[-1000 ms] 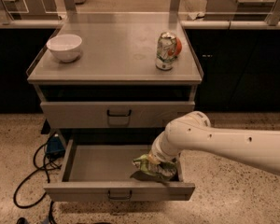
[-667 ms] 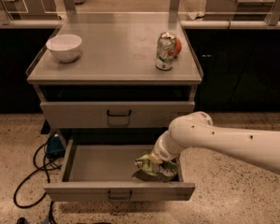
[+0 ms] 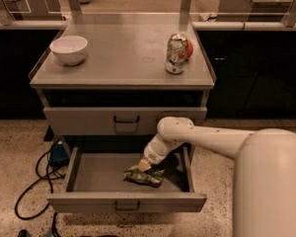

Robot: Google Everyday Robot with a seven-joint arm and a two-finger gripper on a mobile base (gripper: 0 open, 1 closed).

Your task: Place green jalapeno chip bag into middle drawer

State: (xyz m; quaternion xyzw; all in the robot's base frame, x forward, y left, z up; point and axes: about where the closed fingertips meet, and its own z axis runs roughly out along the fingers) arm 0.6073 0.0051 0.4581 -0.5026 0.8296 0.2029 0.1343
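The green jalapeno chip bag [image 3: 145, 177] lies crumpled on the floor of the open middle drawer [image 3: 89, 179], right of its centre. My gripper [image 3: 143, 165] reaches down into the drawer from the right. Its tip is at the bag's upper edge and touches it. The white arm [image 3: 212, 138] crosses over the drawer's right side. The drawer is pulled well out, and its front panel with the small dark handle [image 3: 126, 207] faces the camera.
The drawer above [image 3: 125, 121] is closed. On the cabinet top stand a white bowl [image 3: 69, 49] at the left and a green-and-white drink can [image 3: 177, 53] at the right. Black cables [image 3: 37, 179] and a blue object [image 3: 57, 153] lie on the floor to the left.
My arm and gripper have moved left inside the drawer, and the chip bag has moved left with them and sits lower on the drawer floor.
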